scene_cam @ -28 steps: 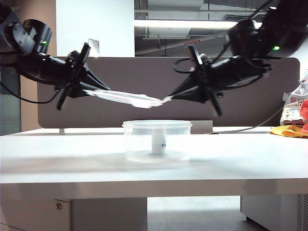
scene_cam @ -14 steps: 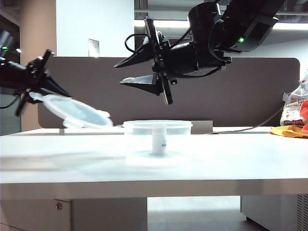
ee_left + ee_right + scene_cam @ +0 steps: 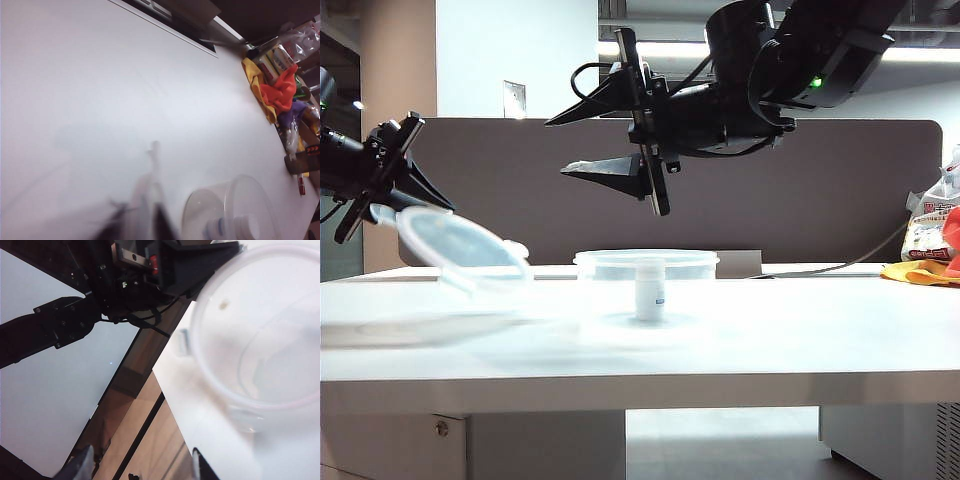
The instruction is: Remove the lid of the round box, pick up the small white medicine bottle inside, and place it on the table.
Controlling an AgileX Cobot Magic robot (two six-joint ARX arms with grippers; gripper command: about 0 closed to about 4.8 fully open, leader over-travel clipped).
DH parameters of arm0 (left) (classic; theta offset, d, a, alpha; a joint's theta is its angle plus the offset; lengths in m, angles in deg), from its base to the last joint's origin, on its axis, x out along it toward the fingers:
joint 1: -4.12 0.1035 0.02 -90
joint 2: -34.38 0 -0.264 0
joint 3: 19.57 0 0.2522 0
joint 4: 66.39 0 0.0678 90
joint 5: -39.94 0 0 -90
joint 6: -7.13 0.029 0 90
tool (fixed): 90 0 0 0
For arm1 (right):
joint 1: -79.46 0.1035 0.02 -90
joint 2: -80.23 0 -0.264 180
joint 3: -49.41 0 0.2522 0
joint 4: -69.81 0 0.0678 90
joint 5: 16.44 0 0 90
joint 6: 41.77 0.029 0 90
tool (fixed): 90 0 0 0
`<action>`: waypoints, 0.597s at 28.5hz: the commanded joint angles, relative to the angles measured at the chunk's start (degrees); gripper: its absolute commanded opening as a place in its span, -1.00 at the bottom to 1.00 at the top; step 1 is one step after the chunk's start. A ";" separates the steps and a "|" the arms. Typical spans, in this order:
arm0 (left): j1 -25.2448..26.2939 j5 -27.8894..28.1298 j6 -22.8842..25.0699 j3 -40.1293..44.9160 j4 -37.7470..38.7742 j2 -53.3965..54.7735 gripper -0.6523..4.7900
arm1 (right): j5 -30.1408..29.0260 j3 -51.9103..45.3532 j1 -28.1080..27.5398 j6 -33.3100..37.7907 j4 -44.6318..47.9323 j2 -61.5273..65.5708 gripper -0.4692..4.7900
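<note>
Now: one lid (image 3: 460, 245), one round box (image 3: 646, 290), one small white medicine bottle (image 3: 649, 290).

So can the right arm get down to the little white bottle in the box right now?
Probably yes: the round box stands uncovered, with the lid off to the left at the left end effector. The right end effector, jaws apart, hangs above the small white medicine bottle.

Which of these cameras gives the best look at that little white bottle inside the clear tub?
The exterior view: the small white medicine bottle stands upright in the middle of the round box, seen whole from the side, label visible. The left wrist view shows its cap and side through the clear box, near the picture's bottom edge. The right wrist view misses it.
</note>
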 commanded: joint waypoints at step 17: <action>0.52 0.57 -2.21 -3.61 -4.33 -0.26 0.14 | -6.14 12.15 -1.75 -1.77 2.29 -0.31 0.12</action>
